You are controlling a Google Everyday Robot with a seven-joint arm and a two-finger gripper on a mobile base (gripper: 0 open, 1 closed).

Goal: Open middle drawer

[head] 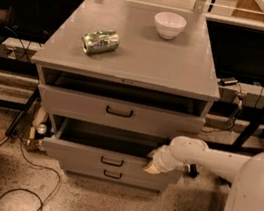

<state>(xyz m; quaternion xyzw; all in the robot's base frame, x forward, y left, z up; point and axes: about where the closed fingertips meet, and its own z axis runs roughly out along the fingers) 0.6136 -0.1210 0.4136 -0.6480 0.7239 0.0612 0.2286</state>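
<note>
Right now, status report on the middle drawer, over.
Gripper at right front corner of middle drawer. Drawer partly out, interior showing. Nothing seen blocking its travel.

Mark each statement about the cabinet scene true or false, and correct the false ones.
1. The middle drawer is open, sticking out past the bottom drawer. True.
2. The gripper is at the middle drawer's handle. False: it is at the right end of the drawer's front, away from the handle.
3. The can stands upright on the floor. False: it lies on its side on the cabinet top.
4. The bowl sits upright on the cabinet top, apart from the can. True.
</note>
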